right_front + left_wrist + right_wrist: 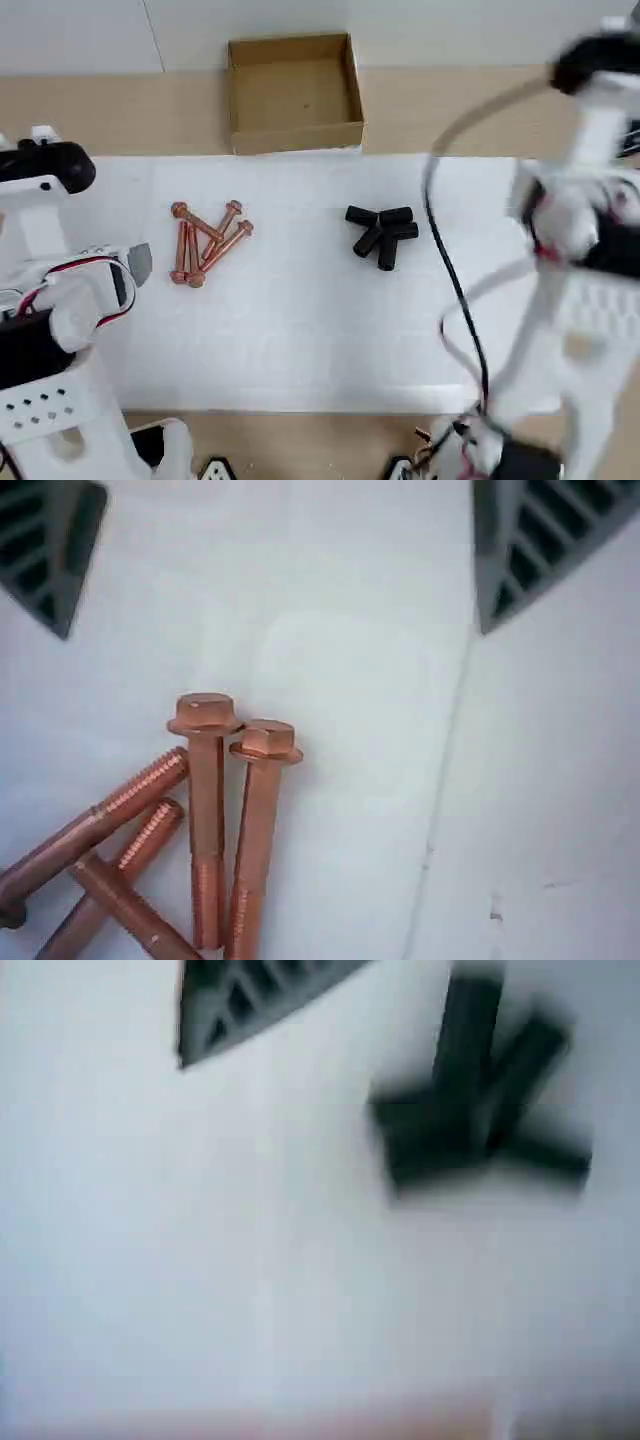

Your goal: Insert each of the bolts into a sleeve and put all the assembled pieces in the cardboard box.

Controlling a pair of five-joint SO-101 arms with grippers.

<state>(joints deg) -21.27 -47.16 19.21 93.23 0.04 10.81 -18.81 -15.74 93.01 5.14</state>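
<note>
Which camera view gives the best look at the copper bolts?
The left wrist view: the copper bolts lie close, with hex flange heads and threads plain, though some are cut off at the edge. The high view shows all the copper bolts, small, on the white sheet.

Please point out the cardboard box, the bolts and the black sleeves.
cardboard box [298, 136], high view, on its front wall.
bolts [207, 820], left wrist view, on the shaft of one bolt.
sleeves [387, 245], high view, on one sleeve of the pile.
</note>
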